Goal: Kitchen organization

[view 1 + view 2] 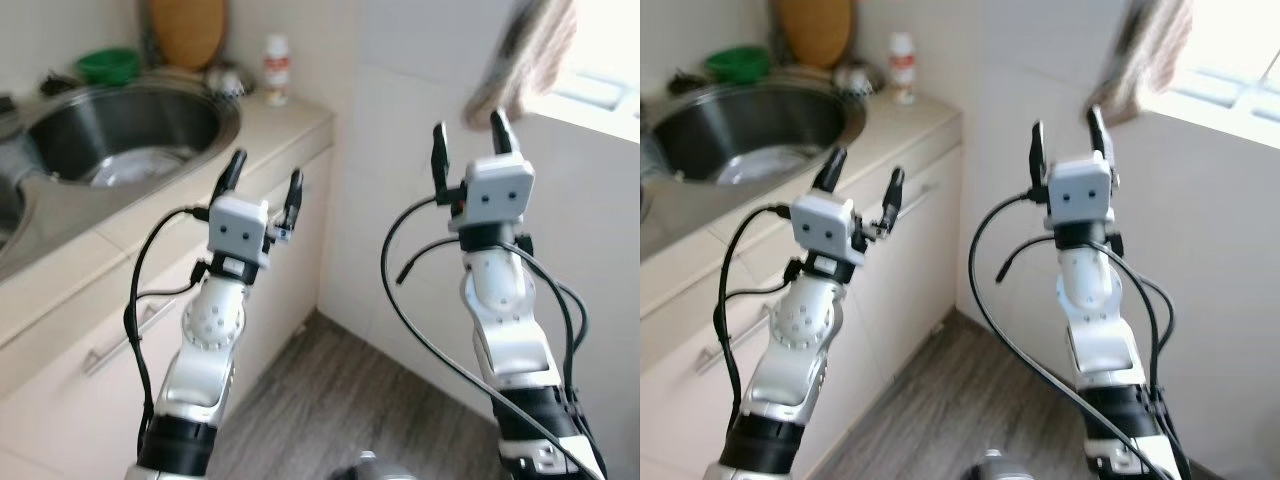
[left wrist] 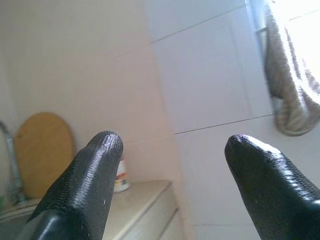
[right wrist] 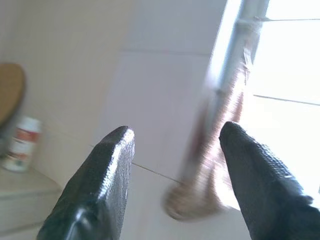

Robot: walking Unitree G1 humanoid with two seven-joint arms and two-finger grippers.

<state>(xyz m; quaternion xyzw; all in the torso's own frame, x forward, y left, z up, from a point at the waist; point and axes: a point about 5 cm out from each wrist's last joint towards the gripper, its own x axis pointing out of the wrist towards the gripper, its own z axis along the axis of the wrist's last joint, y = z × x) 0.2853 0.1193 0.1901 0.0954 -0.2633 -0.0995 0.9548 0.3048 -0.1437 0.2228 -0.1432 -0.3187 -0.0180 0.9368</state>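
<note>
We hold both arms raised in front of the counter (image 1: pixel 290 130). Our left gripper (image 1: pixel 264 184) has its fingers spread with nothing between them — beyond their tips stand the small white bottle (image 1: pixel 276 70), the wooden board (image 1: pixel 188 30) and the steel sink (image 1: pixel 120 135). Our right gripper (image 1: pixel 470 138) is parted and empty too, and a brownish cloth (image 1: pixel 520 55) hangs by the window just past its fingertips.
</note>
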